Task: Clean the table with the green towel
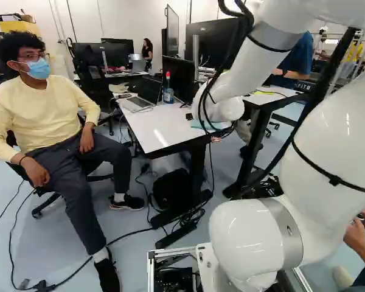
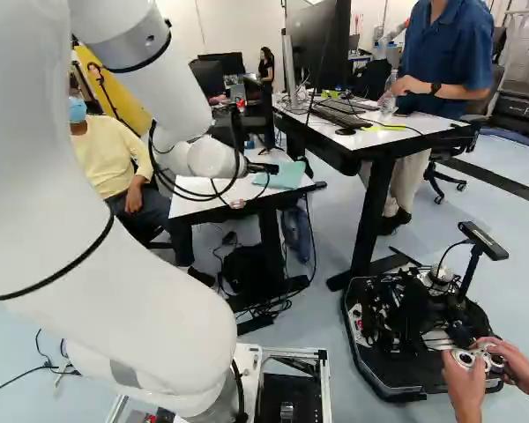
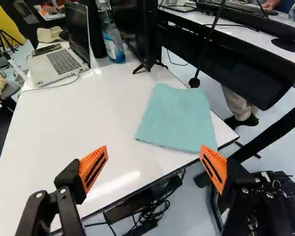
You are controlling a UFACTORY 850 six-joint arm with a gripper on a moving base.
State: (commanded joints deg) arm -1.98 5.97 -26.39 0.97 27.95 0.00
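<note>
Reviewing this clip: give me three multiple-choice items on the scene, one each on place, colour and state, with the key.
1. Where does the towel lie?
A) on the laptop
B) on the table, near a corner
C) on the floor

2. What colour are the pads on the fingers?
A) orange
B) blue
C) white

3. How do the fingers stand?
A) shut on the towel
B) shut on nothing
C) open, gripping nothing

Key:
1 B: the wrist view shows it flat by the table's corner.
2 A: both pads show orange there.
3 C: they stand wide apart, nothing clamped between them.
</note>
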